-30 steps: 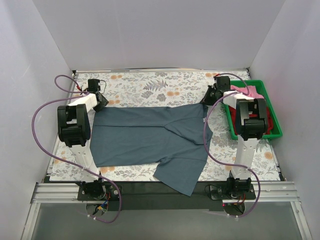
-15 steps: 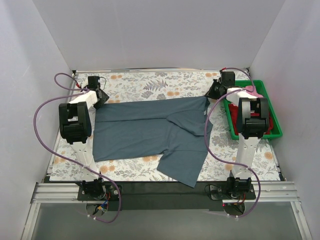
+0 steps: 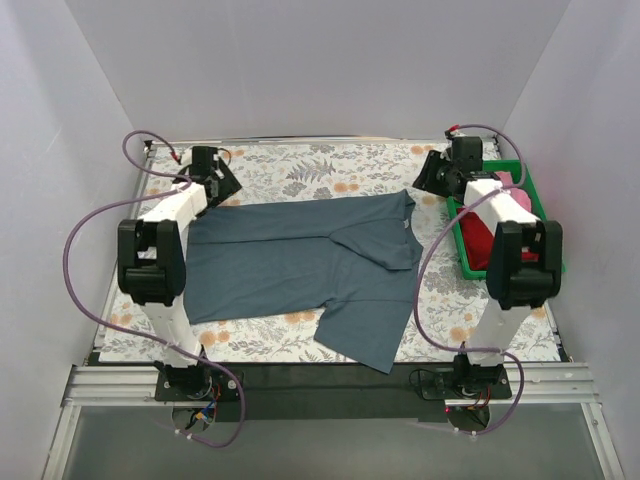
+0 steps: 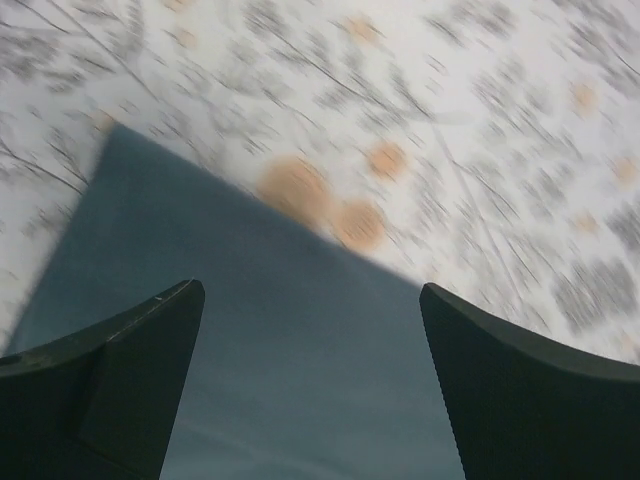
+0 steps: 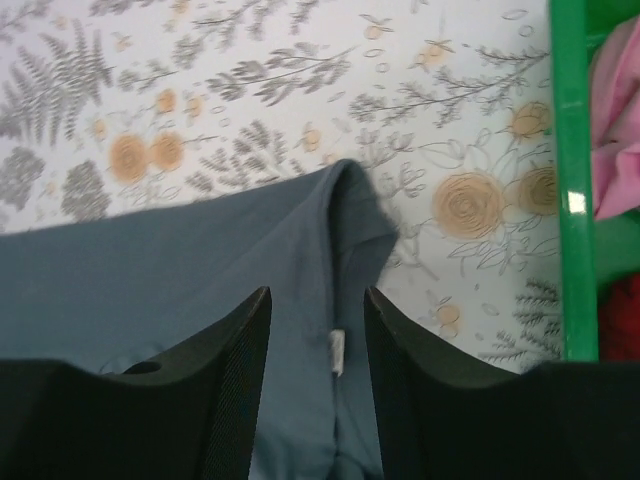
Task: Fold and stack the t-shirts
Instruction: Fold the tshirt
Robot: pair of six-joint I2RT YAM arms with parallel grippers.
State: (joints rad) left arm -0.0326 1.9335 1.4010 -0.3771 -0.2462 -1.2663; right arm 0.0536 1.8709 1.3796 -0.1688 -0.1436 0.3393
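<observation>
Now the large slate blue-grey cloth t-shirt (image 3: 300, 265) lies spread on the floral-patterned table (image 3: 300, 170), your left gripper (image 4: 310, 295) and right gripper (image 5: 317, 295) both open over its far corners; spreading looks done, so next grip one edge to fold.

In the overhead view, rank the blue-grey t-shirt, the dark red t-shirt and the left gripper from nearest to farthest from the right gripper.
1. blue-grey t-shirt, its far right corner just beneath the right gripper.
2. dark red t-shirt, in the green bin rightward.
3. left gripper, far across, left side.
</observation>
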